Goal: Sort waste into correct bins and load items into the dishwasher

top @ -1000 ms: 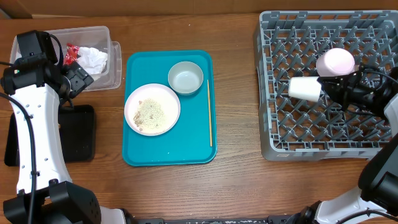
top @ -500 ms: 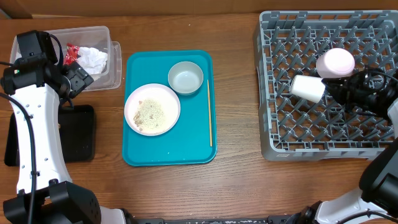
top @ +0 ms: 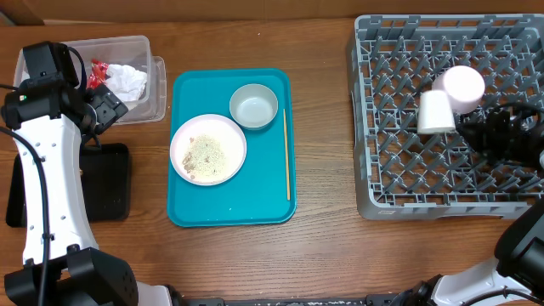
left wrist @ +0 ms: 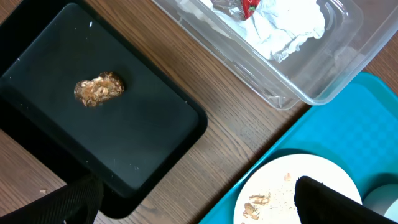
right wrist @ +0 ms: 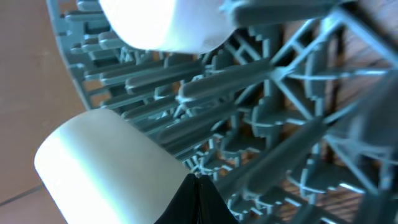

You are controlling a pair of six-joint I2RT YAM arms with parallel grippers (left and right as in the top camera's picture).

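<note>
A robot's right pincer (right wrist: 196,190) is closed tight on the rim of a small cup (top: 435,112) over the grey dish rack (top: 442,204) at the right end of the wooden bench (top: 323,246). The wrist view shows its dark tips meeting in a point against the cup's edge. The white cup is tilted above the upright pegs in the middle of the rack, just beside a pale pink-white round dish (top: 463,85) that sits bottom-up behind it.

At the far left, the left pincer (left wrist: 202,196) is spread wide and holds nothing. It hangs over the gap between the clear tub (top: 157,81) and the black tray (left wrist: 143,124). The tub holds crumpled white napkins (top: 127,81) and a small red wrapper (top: 96,70). The shallow black tray, nearer the front edge of the bench and partly hidden under the left arm in the overhead view, holds one brown food scrap (left wrist: 98,89).

Between the two arms lies a teal serving tray (top: 255,191). On it are a small white plate (top: 240,149) strewn with pale crumbs (top: 204,155), a grey-white bowl (top: 253,109) just behind the plate, and a thin wooden stick (top: 286,153) along the tray's right side.
</note>
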